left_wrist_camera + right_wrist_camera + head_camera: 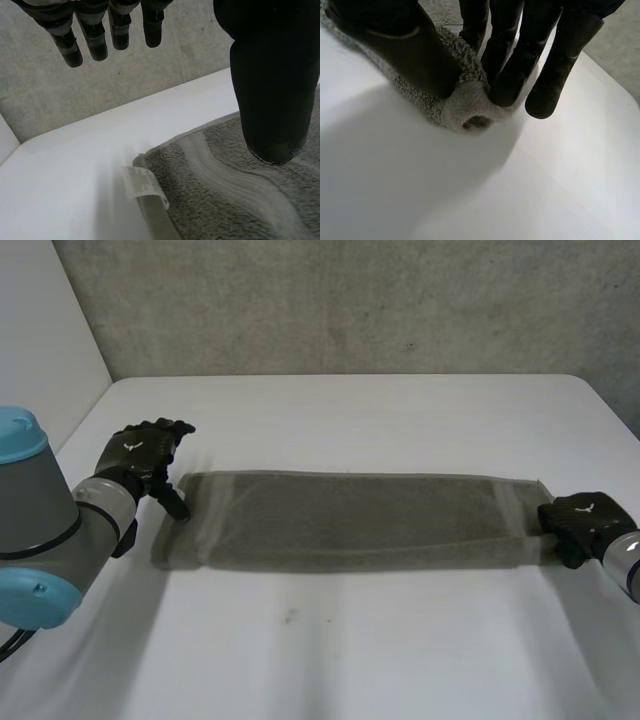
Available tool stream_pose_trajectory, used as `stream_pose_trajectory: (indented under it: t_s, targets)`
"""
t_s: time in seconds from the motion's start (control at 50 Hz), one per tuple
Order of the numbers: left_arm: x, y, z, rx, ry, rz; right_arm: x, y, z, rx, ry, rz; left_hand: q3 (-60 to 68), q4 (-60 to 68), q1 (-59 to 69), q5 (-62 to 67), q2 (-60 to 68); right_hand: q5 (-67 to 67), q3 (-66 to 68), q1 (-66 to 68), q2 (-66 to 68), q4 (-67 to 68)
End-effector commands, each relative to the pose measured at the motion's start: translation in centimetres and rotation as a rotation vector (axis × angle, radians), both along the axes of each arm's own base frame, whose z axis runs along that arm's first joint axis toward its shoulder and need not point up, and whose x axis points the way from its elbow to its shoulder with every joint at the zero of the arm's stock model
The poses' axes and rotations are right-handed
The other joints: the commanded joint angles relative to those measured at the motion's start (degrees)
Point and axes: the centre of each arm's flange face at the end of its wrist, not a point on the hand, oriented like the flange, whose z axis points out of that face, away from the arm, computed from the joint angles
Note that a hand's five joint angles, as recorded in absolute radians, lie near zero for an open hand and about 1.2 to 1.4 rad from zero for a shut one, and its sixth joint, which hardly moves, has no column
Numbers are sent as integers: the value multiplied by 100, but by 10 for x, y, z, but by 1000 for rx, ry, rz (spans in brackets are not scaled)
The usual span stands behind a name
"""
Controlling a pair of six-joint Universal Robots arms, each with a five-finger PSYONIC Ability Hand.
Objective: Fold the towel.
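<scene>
A grey towel (350,520) lies flat as a long strip across the middle of the white table (350,650). My left hand (140,452) is at the strip's left end. In the left wrist view its fingers (100,35) stay straight above the table, and its thumb (272,90) hovers above the towel (225,200) near a corner with a white label (145,187). My right hand (585,520) is at the strip's right end. There its thumb (405,45) and fingers (510,65) pinch a bunched bit of the towel's edge (465,107).
A concrete wall (350,300) runs behind the table's far edge. Bare tabletop lies in front of and behind the towel. My left arm (40,530) reaches in at the near left.
</scene>
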Motion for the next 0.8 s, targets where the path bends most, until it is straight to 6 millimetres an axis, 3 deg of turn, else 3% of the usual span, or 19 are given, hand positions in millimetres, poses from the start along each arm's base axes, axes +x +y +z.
stream_pose_trajectory:
  t_s: [0.02, 0.04, 0.08, 0.14, 0.26, 0.3, 0.32, 0.36, 0.4, 0.42, 0.46, 0.48, 0.52, 0.58, 0.62, 0.64, 0.68, 0.74, 0.8]
  targets:
    - [-1, 1, -1, 3, -1, -4, -44, -23, 7, -42, 133, -147, 46, 40, -10, -163, 52, 326, 335, 445, 424, 297]
    - [-1, 1, -1, 3, -1, -3, -44, -23, 7, -42, 134, -147, 46, 40, -10, -163, 52, 326, 335, 445, 424, 297]
    - [-1, 1, 0, 1, 0, -3, -85, -35, 13, -63, 241, -248, 46, 40, -10, -163, 52, 326, 335, 445, 424, 297]
    - [0, 1, 0, 1, 0, -3, -111, -46, 25, -105, 358, -291, 46, 40, -10, -163, 52, 326, 335, 445, 424, 297]
    - [0, 1, 1, -3, 1, -1, -113, -57, 44, -172, 395, -285, 46, 40, -10, -163, 52, 326, 335, 445, 424, 297]
    - [0, 1, 2, -6, 2, -1, -77, -56, 67, -259, 354, -212, 46, 40, -10, -163, 52, 326, 335, 445, 424, 297]
    - [0, 1, 2, -6, 2, -1, -77, -55, 68, -260, 354, -212, 46, 40, -10, -163, 52, 326, 335, 445, 424, 297]
    - [0, 1, 3, -9, 3, -1, -15, -44, 92, -355, 265, -84, 46, 40, -10, -163, 52, 326, 335, 445, 424, 297]
    - [0, 2, 3, -6, 2, -3, 14, -36, 98, -378, 215, -21, 46, 40, -10, -163, 52, 326, 335, 445, 424, 297]
    - [0, 2, 3, -6, 1, -1, 14, -35, 98, -378, 214, -20, 46, 40, -10, -163, 52, 326, 335, 445, 424, 297]
    - [0, 2, 3, -6, 1, -3, 68, -12, 102, -401, 122, 112, 46, 40, -10, -163, 52, 326, 335, 445, 424, 297]
    - [0, 2, 2, -5, 1, -3, 68, -12, 102, -401, 122, 112, 46, 40, -10, -163, 52, 326, 335, 445, 424, 297]
    - [0, 2, 2, -6, 1, -3, 129, 26, 96, -414, 49, 295, 46, 40, -10, -163, 52, 326, 335, 445, 424, 297]
    - [-1, 3, 3, -6, 1, -4, 156, 49, 89, -409, 25, 388, 46, 40, -10, -163, 52, 326, 335, 445, 424, 297]
    - [-1, 4, 4, -9, 2, -4, 197, 90, 64, -360, 3, 546, 46, 40, -10, -163, 52, 326, 335, 445, 424, 297]
    - [0, 4, 5, -12, 3, -3, 197, 90, 64, -360, 3, 547, 46, 40, -10, -163, 52, 326, 335, 445, 424, 297]
    - [0, 5, 6, -15, 4, -3, 223, 125, 35, -294, 2, 665, 46, 40, -10, -163, 52, 326, 335, 445, 424, 297]
    - [-1, 6, 7, -15, 4, -7, 238, 151, 13, -241, 10, 748, 46, 40, -10, -163, 52, 326, 335, 445, 424, 297]
    - [-2, 7, 6, -13, 4, -12, 241, 158, 5, -221, 16, 768, 46, 40, -10, -163, 52, 326, 335, 445, 424, 297]
